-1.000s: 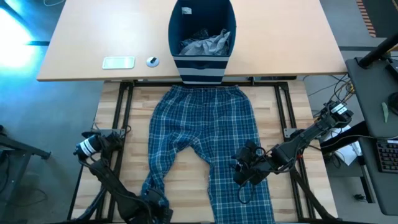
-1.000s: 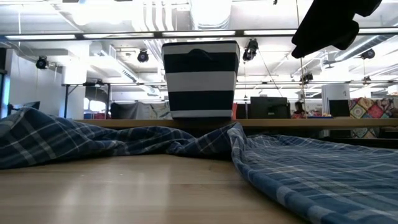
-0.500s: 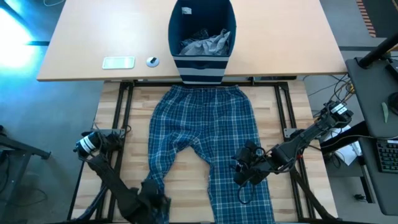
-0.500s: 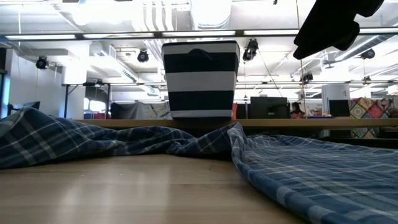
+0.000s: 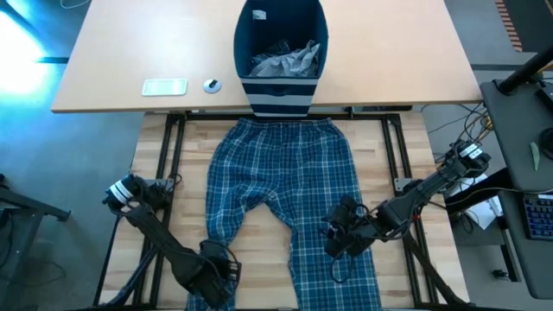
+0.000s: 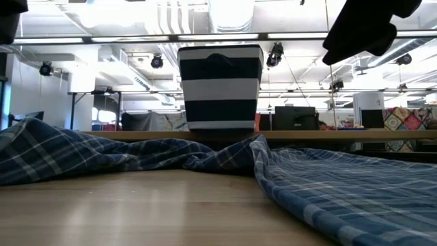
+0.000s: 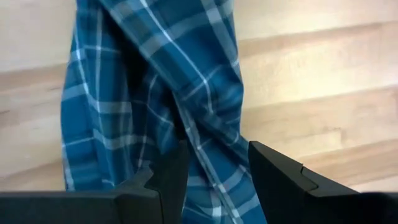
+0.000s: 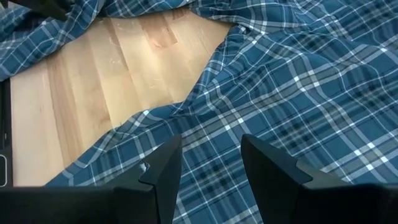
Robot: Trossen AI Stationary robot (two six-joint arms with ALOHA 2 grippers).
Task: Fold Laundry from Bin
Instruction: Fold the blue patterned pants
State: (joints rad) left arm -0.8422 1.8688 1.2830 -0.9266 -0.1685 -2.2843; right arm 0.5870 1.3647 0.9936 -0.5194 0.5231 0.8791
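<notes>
The blue-and-white plaid trousers [image 5: 285, 181] lie spread flat on the wooden table, waistband at the far edge and legs toward the near edge. My left gripper [image 5: 212, 269] is open above the lower end of the trousers' left leg [image 7: 155, 93], with a finger on either side of a ridge of cloth. My right gripper [image 5: 339, 240] is open above the right leg [image 8: 298, 81], and in the low view [image 6: 358, 31] it is well clear of the cloth. The navy striped bin [image 5: 281, 52] stands beyond the waistband and holds a grey garment [image 5: 289, 59].
The bin stands on a pale desk [image 5: 104, 69] behind the wooden table. On that desk lie a flat white object [image 5: 164, 86] and a small round object [image 5: 212, 85]. Bare wood [image 5: 259, 233] shows between the trouser legs and along both sides.
My left gripper has moved a little toward the table's far edge, along the trousers' left leg. It now shows at the top left corner of the low view. The trousers and my right gripper have stayed where they were.
</notes>
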